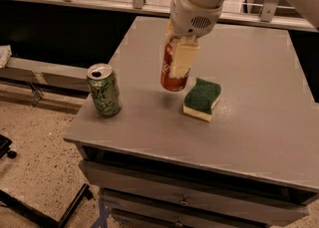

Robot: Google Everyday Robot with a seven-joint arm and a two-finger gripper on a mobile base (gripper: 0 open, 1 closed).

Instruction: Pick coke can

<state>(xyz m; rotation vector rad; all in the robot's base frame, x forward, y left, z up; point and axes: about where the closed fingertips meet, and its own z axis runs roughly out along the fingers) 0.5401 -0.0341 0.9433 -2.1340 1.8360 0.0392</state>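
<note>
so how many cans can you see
2: the green can stands near the table's left edge; the coke can is clamped in the gripper, beside the sponge.
</note>
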